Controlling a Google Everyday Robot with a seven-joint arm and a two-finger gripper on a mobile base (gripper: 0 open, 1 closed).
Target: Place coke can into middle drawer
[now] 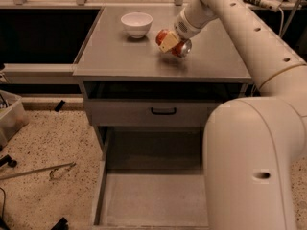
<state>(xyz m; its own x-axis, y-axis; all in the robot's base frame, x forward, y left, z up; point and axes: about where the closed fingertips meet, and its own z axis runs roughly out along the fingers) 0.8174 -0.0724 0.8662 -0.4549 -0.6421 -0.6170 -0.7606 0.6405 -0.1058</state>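
Observation:
The coke can [178, 46] is red with a silver end and lies tilted just above the grey cabinet top [120, 56], right of the white bowl. My gripper [170, 42] is shut on the coke can, its tan fingers [167, 42] across the can's body. The middle drawer [153, 195] is pulled out below, a grey tray with a bare floor; my arm hides its right part.
A white bowl [136, 23] stands on the cabinet top at the back left. A closed drawer front with a black handle [163, 111] sits above the open drawer. A plastic bin [9, 119] and a thin rod [36, 170] lie on the speckled floor at left.

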